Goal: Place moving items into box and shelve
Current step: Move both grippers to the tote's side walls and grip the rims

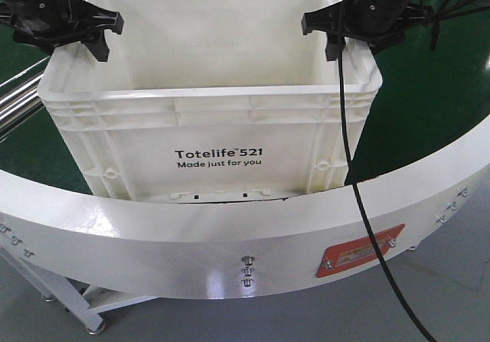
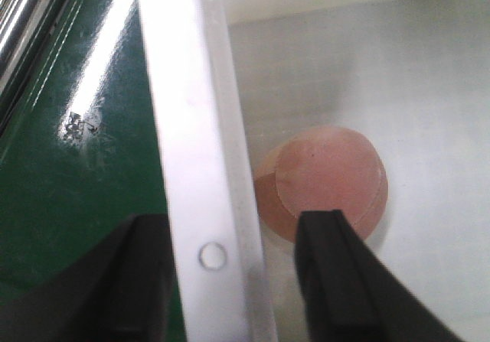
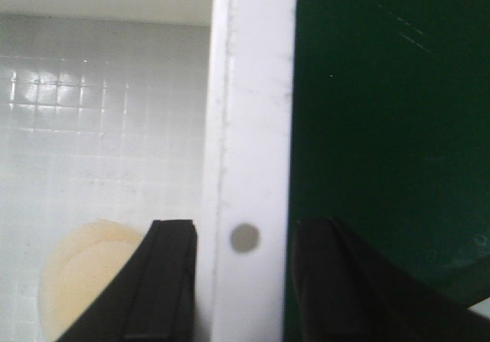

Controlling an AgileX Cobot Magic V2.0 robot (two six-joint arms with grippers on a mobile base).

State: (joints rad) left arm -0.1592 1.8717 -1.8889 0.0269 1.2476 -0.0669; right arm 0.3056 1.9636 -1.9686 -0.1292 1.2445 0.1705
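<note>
**Box.** The box [image 1: 214, 120], a white tote printed "Totelife 521 Made just for you", stands upright on the green surface [image 1: 429, 97]. It sits directly behind the curved white frame [image 1: 191, 242], and its printed wall faces that frame. Its top is uncovered.

**Left gripper.** The left gripper [image 1: 107, 37] is at the box's left rim, about midway along it. In the left wrist view, the left gripper [image 2: 233, 281] straddles the rim [image 2: 203, 143]. One finger is outside over the green surface, and the other finger [image 2: 344, 281] is inside the box. The jaws are apart. The outer finger meets the rim edge, and a visible gap separates the inner finger from the rim.

**Right gripper.** The right gripper [image 1: 318, 37] is at the right rim, about midway along it. In the right wrist view, the right gripper [image 3: 241, 281] straddles the rim [image 3: 253, 128] with one finger on each side. Both fingers lie very close to the rim. The views do not show whether the fingers press on it.

**Moving items.** Both items lie on the box floor.
- The pinkish-brown ball [image 2: 325, 177] rests near the left wall, just beside the left gripper's inner finger.
- The pale yellow ball [image 3: 92, 281] rests near the right wall. The right gripper's inner finger partly hides it.

**Other items.**
- A black cable [image 1: 348, 151] hangs from the right arm, down across the box's right front corner and over the frame.
- An orange-red plate [image 1: 360, 252] is bolted to the frame face.
- Metal rails [image 1: 15, 105] run along the left edge of the green surface.
</note>
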